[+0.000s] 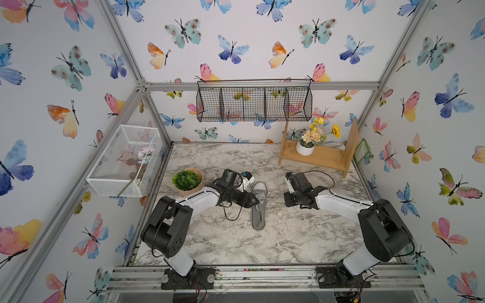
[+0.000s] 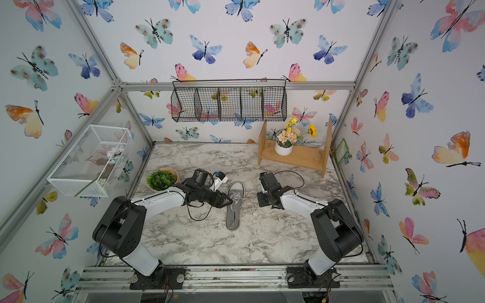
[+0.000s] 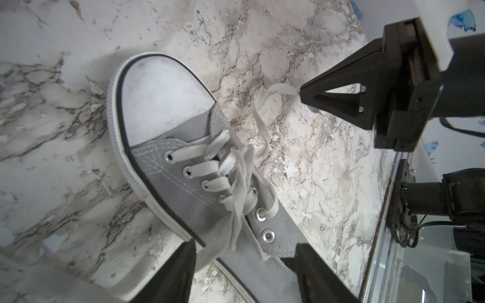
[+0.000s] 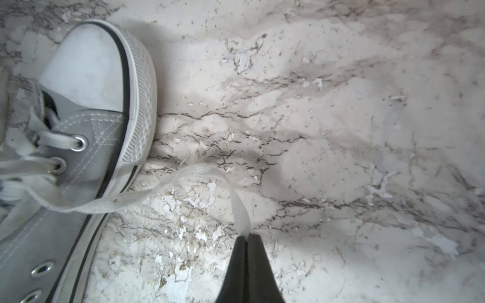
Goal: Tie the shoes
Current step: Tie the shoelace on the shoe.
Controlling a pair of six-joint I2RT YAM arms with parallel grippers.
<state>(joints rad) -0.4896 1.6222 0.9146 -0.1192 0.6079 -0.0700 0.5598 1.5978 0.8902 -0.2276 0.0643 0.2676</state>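
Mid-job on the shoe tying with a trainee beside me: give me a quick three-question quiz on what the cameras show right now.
1. True or false: the left gripper is shut on a lace.
2. What is the right gripper pinching? A) a sock B) the end of a white lace C) a spoon
3. Fill in (toward / away from): the toe cap of the shoe points ___ the black wire basket.

Key
1. False: its jaws stand open above the shoe.
2. B.
3. toward.
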